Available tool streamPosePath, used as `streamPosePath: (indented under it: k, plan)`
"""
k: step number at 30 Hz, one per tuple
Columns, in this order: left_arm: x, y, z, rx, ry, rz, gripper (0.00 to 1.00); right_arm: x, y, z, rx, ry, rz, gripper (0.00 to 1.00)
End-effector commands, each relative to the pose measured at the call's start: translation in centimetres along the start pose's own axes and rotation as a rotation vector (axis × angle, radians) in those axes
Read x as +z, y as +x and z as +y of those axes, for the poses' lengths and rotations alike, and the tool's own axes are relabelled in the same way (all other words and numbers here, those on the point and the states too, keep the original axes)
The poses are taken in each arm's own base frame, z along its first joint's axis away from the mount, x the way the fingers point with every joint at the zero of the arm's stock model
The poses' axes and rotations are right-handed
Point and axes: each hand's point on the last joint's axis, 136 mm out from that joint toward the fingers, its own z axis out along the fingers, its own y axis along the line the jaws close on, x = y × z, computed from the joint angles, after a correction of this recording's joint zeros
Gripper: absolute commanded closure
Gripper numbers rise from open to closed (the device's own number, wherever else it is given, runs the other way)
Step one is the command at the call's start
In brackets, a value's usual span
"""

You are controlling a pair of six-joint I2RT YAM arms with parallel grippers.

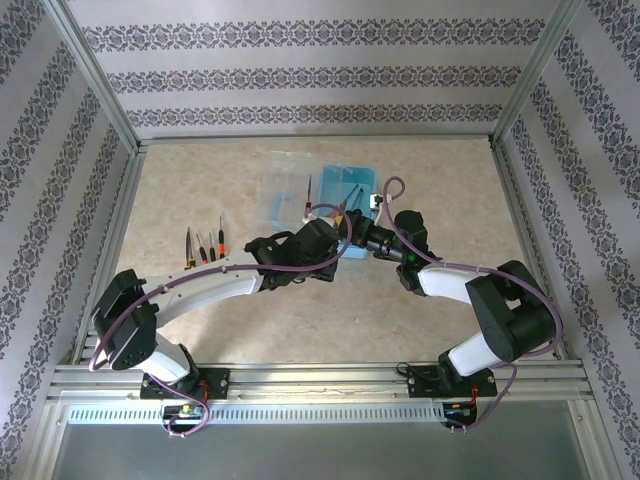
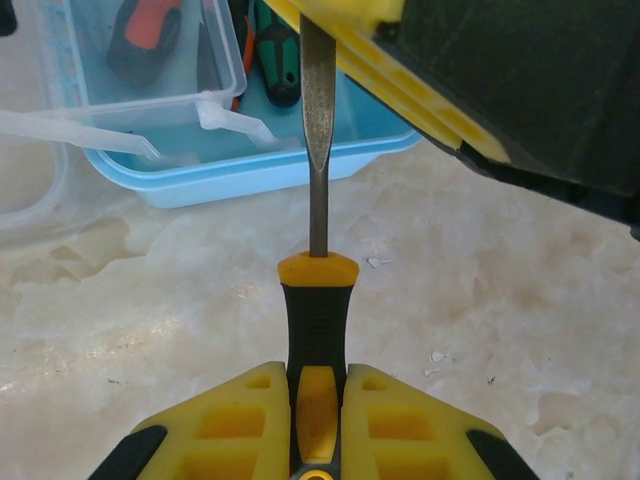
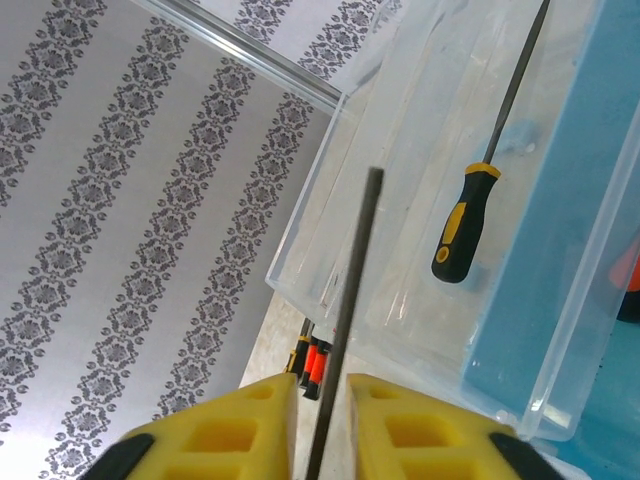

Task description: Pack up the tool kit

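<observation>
Left gripper is clamped on the screwdriver's grippy handle, with the shaft pointing to 12 o'clock over the blue tray edge. It looks light and stiff with slick steel, so I'd hold the handle. Right gripper straddles the shaft, can't tell if it's pinching. Its wrist cam catches a second driver in the clear lid.

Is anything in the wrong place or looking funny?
Yes: a loose screwdriver lies in the clear lid, not in the blue box beside it. Also, the left gripper grips a second screwdriver by its handle while the right gripper straddles its shaft.
</observation>
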Motion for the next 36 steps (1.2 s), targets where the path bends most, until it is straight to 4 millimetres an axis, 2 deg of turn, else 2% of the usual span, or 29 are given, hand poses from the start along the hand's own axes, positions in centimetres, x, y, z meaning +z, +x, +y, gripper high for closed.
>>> streamPosePath:
  k: [1,9,10,12,17,21,25,28,32,36]
  plan:
    - [0.1,-0.3,-1.1,-0.002,0.031,-0.019,0.88,-0.1,0.2,0.7,-0.019,-0.037,0.002,0.82]
    - [0.2,-0.4,-1.1,-0.003,0.028,-0.022,0.82,-0.2,0.0,0.8,-0.019,-0.036,-0.007,0.88]
    - [0.2,-0.4,-1.1,-0.005,0.027,-0.023,0.8,-0.2,0.0,0.8,-0.019,-0.035,-0.008,0.89]
    - [0.1,-0.5,-1.1,-0.007,0.025,-0.027,0.63,-0.3,-0.1,0.8,-0.02,-0.035,-0.009,0.89]
    - [-0.7,-0.7,-1.1,0.002,0.039,-0.044,0.51,-0.4,-0.1,0.6,-0.018,-0.024,-0.01,0.88]
    - [-2.5,-0.7,0.0,0.003,0.022,-0.081,0.42,-0.6,-0.3,0.4,-0.023,-0.012,-0.019,0.88]
    - [-4.8,-0.2,3.2,-0.01,-0.066,-0.142,0.36,-0.7,-0.5,0.3,-0.027,-0.004,-0.022,0.88]
    - [-6.9,0.7,6.7,-0.064,-0.157,-0.216,0.32,-0.8,-0.5,0.1,-0.038,0.01,-0.025,0.88]
    - [-9.7,2.9,11.5,-0.184,-0.227,-0.331,0.26,-0.6,-0.4,0.4,-0.027,0.004,-0.009,0.88]
    - [-11.5,5.8,15.5,-0.275,-0.27,-0.361,0.26,-0.3,-0.7,0.7,-0.039,0.014,-0.009,0.89]
